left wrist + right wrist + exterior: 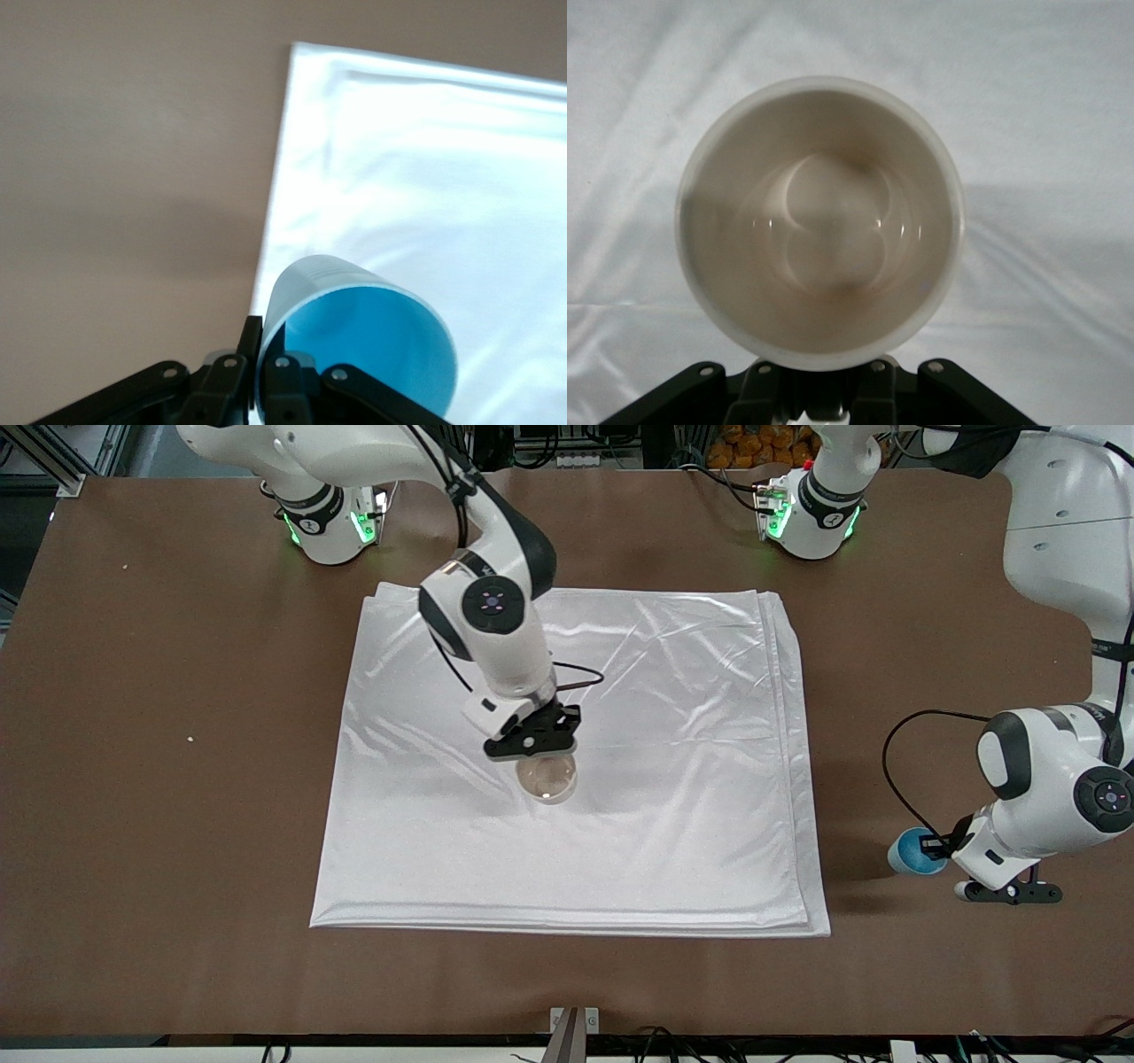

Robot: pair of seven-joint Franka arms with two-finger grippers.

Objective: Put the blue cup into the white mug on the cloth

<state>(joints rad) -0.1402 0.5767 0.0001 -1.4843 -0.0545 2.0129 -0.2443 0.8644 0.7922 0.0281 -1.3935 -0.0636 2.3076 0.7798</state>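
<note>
The blue cup [914,852] is pinched at its rim by my left gripper [941,849], one finger inside and one outside. It hangs tilted over the bare table, off the cloth's edge at the left arm's end. In the left wrist view the cup [354,345] shows its bright blue inside at my left gripper [263,341]. The white mug [549,779] stands upright at the middle of the cloth [673,717]. My right gripper [534,746] is closed at the mug's side, where the handle is hidden. The right wrist view looks into the empty mug [819,221] above my right gripper [824,390].
The brown table [177,691] surrounds the cloth. The cloth's corner [425,159] shows in the left wrist view. Both arm bases stand along the table edge farthest from the front camera. A cable loops beside the left wrist [895,762].
</note>
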